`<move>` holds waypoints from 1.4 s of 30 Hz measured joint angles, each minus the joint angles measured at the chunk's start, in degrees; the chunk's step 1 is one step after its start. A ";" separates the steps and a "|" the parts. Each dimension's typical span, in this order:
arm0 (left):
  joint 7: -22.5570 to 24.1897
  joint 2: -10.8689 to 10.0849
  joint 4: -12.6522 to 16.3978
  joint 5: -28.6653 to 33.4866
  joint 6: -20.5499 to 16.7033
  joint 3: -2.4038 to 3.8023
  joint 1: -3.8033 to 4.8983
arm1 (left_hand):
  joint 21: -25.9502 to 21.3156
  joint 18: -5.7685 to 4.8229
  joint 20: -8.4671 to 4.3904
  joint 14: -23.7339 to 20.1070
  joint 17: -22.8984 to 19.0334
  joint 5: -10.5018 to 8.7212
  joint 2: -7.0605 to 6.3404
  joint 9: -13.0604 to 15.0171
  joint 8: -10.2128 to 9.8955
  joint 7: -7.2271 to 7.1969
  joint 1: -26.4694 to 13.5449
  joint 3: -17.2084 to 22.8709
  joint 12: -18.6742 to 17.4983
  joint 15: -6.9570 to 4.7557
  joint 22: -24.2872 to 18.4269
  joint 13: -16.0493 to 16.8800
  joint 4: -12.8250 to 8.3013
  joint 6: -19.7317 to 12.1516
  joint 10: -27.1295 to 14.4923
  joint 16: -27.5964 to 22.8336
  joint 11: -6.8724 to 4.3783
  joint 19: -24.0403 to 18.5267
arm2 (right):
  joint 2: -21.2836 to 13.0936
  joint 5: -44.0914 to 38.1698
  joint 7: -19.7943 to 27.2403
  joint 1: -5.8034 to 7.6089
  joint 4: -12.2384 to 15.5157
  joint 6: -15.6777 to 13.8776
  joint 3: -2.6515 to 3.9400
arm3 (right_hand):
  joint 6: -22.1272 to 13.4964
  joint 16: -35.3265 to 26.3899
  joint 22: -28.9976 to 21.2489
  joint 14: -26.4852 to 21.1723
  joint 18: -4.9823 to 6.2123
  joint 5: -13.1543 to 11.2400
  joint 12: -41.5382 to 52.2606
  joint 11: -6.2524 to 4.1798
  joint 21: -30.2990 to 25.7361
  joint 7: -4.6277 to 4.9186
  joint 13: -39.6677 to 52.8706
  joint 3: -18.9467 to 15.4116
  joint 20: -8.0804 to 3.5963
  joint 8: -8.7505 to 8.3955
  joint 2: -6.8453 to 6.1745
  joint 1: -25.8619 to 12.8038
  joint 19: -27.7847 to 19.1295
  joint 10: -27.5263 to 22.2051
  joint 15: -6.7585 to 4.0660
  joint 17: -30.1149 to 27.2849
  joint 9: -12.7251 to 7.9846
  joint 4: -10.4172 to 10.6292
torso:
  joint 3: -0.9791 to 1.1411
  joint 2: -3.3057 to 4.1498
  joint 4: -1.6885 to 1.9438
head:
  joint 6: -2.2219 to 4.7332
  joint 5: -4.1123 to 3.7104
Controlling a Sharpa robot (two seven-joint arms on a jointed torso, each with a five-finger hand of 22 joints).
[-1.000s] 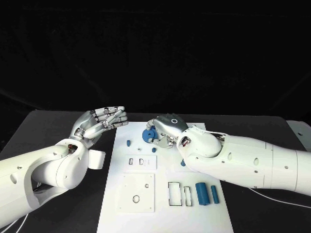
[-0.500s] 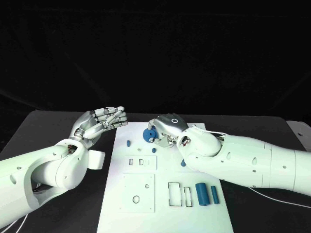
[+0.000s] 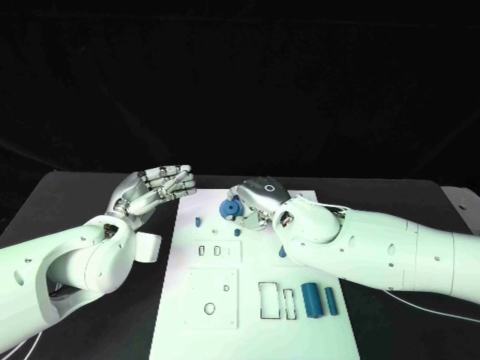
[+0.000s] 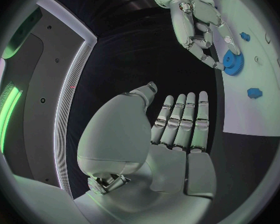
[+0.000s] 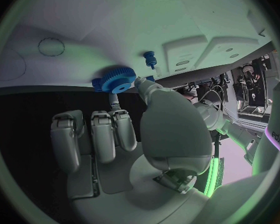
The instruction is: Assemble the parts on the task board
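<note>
Where the head camera looks down, the white task board [image 3: 251, 300] lies mid-worktop [image 3: 78, 202]. Right hand [image 3: 256, 201] sits at the board's far end, fingers curled down on a blue gear [image 3: 230, 208]. Left hand [image 3: 154, 189] is raised just off the board's far left corner, fingers loosely curled, nothing in it. Still loose on the board: two blue cylinders [image 3: 318, 300] lying beside outlined slots, and small blue pegs [image 3: 198, 222] nearer the gear. Several slots and holes stand unfilled.

Left wrist view: left hand [image 4: 177, 129] has its fingers straight and close together, palm bare, holding nothing. Beyond it the right hand [image 4: 202, 27] reaches down with fingertips [image 4: 217, 63] on the blue gear [image 4: 233, 62] at the board's edge. Two small blue pieces lie nearby on the white.

Right wrist view: thumb and fingers close on the blue gear [image 5: 117, 79], which sits against the board [image 5: 177, 25]; whether it is seated or only touching I cannot tell. A small blue peg [image 5: 150, 58] stands just beyond it.

Judgement: early in the job. The gear is in hand; cylinders and pegs remain, most recesses open.

Writing: partial lettering on the arm at the right wrist view's rim, too cut off to read.
</note>
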 measured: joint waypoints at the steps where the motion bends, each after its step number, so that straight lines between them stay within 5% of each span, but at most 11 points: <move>1: 0.00 -0.01 0.01 0.00 0.00 0.00 0.00 | 0.00 0.00 0.00 0.00 0.00 0.00 0.00 0.00 0.00 0.00 0.00 0.00 0.00 0.00 0.00 0.00 0.00 0.00 0.00 0.00 0.00 0.00 | 0.00 0.16 0.02 0.00 -0.02 0.14 0.00 | -0.02 0.23 0.00 0.00 0.00 0.40 0.00 0.00 0.00 0.01 0.00 -0.73 0.00 -0.29 0.40 -1.20 0.00 0.00 0.00 0.00 -0.01 0.27 | 0.01 0.00 0.00 | 0.01 -0.01; 10: -0.01 -0.16 0.07 0.00 0.00 0.00 0.00 | 0.00 0.00 0.00 0.00 0.00 0.00 0.00 0.00 0.00 0.00 0.00 0.00 0.00 0.00 0.00 0.00 0.00 0.00 0.00 0.00 0.00 0.00 | -0.22 1.88 0.09 0.11 -0.04 1.80 0.02 | 0.80 0.24 -0.01 0.00 0.00 1.45 0.00 0.00 0.00 -0.17 -0.01 -2.68 0.00 -0.86 1.94 -4.27 0.00 0.00 0.00 0.00 0.35 0.44 | 0.02 0.01 0.00 | 0.02 -0.10; 30: -0.02 -0.33 0.12 0.01 -0.01 0.00 0.02 | 0.00 0.00 0.00 0.00 0.01 0.00 0.00 0.00 0.00 0.00 0.00 0.00 0.00 0.00 0.00 0.00 0.00 0.00 -0.13 0.01 0.13 0.00 | -1.80 3.52 -0.32 0.14 0.69 3.70 0.01 | 1.51 0.23 -0.02 0.00 0.00 3.10 0.07 -0.01 0.00 -0.27 -0.02 -2.68 -0.01 -0.87 2.70 -5.02 0.00 0.00 -0.01 0.04 0.59 0.44 | -0.01 0.01 0.04 | -0.02 -0.15; 36: -0.02 -0.37 0.12 0.01 -0.01 0.00 0.01 | 0.00 0.00 0.00 0.00 0.01 0.00 0.00 0.00 0.00 0.00 0.00 0.00 0.00 0.00 0.00 0.00 0.00 0.00 -0.20 0.01 0.20 0.00 | -5.33 4.35 -0.41 0.11 3.33 2.72 -0.09 | 2.17 0.23 -0.02 0.00 0.00 4.69 0.52 -0.01 0.00 -0.46 -0.02 -2.26 -0.01 -0.87 3.08 -4.63 0.00 0.00 -0.01 0.04 0.76 0.02 | -0.01 0.00 0.02 | -0.02 -0.11; 42: -0.02 -0.45 -0.03 0.01 -0.01 0.00 0.01 | 0.00 0.00 0.00 0.00 0.01 0.00 0.00 0.00 0.00 0.00 0.00 0.00 0.00 0.00 0.00 0.00 0.00 0.00 -0.20 0.01 0.20 0.00 | -10.80 8.28 1.78 1.24 7.02 -1.78 0.26 | 2.16 0.23 -0.03 0.00 0.00 5.90 0.52 -0.01 0.00 -0.48 -0.02 -0.96 -0.01 -1.64 2.69 -2.13 0.00 0.00 -0.01 0.03 0.76 -0.74 | 0.04 -0.09 -0.05 | 0.21 -0.14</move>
